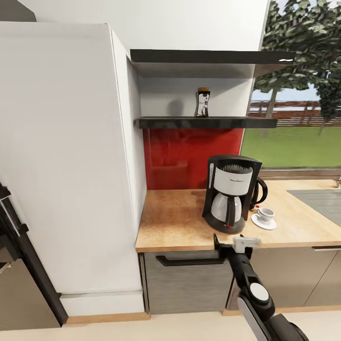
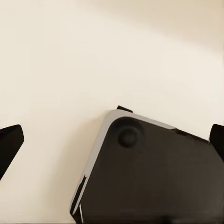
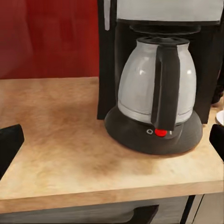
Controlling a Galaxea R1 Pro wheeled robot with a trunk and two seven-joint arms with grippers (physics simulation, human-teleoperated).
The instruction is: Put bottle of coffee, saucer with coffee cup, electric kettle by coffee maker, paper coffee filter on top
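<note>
On desk (image 1: pixel 170 227): coffee maker (image 1: pixel 232 192). Bottle of coffee (image 1: pixel 203 102) on kitchen shelf (image 1: pixel 208 122); right gripper (image 1: pixel 237 242) jaws spread, empty, must rise high, approach level. Left gripper (image 2: pixel 112 140) jaws spread.

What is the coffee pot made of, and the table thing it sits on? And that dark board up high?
The coffee maker looks like black and white plastic; its carafe seems shiny metal or silvered glass, given its soft gleam. The kitchen countertop looks like tan speckled wood or laminate with a matte finish. The kitchen shelf appears to be glossy black board, since it reflects light.

Bright, even render (faintly soft), daylight from the window (image 1: pixel 303 94).
</note>
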